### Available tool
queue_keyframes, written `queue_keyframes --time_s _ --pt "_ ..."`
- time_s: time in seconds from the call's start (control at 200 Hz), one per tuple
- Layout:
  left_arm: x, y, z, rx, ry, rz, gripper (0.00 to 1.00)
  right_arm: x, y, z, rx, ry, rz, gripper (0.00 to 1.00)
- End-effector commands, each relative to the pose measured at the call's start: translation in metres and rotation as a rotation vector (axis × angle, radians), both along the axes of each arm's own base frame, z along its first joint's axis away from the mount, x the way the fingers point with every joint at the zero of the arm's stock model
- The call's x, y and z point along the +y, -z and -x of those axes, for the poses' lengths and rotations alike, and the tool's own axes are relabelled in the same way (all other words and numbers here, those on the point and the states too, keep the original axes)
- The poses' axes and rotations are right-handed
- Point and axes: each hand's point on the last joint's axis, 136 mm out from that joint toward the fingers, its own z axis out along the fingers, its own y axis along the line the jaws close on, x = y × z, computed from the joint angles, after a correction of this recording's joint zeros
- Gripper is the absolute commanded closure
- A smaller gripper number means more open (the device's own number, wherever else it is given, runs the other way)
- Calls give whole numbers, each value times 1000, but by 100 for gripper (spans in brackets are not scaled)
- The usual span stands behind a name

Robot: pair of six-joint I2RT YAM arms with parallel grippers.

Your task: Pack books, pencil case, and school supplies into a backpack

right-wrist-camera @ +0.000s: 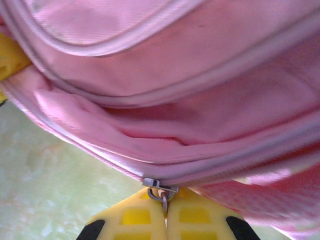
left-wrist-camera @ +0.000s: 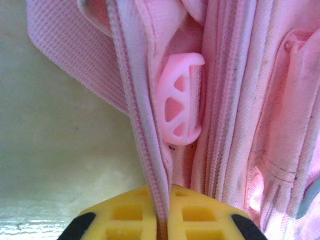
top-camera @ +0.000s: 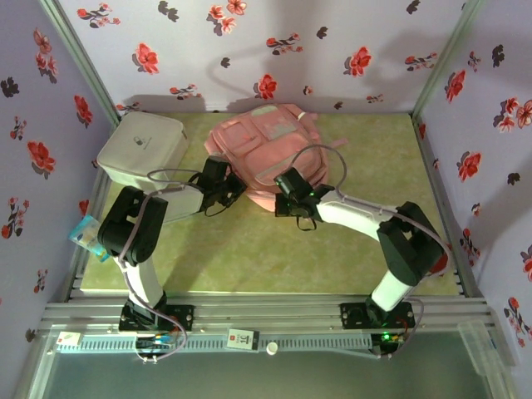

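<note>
Top external shows you the backpack (top-camera: 266,145) lying at the table's far middle. Your left gripper (left-wrist-camera: 162,215) pinches its zip-tape edge (left-wrist-camera: 145,125), and your right gripper (right-wrist-camera: 165,215) pinches the zip pull (right-wrist-camera: 161,192). You're working the zip, I judge. Next, brace with the left and draw the pull steadily along its track.

White arm links (top-camera: 353,214), black joints (top-camera: 133,229), grey cables (top-camera: 321,147), yellow gridded pincer pads (left-wrist-camera: 125,212).
</note>
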Motion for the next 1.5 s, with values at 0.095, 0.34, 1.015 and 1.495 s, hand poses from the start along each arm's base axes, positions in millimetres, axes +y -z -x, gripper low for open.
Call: queue_keyframes --time_s 0.095,0.34,1.015,1.495 --pt "15 -11 -14 -58 -34 -68 92 -38 -1 0 -8 87 108 100" --pt "9 -15 -14 -61 -11 -52 92 -19 4 -11 16 15 113 90" --pt "14 -15 -11 -65 -4 -89 93 -50 -9 -24 -88 142 219 99" --pt "17 -21 -16 -81 47 -137 92 -116 -3 -14 -49 288 195 100"
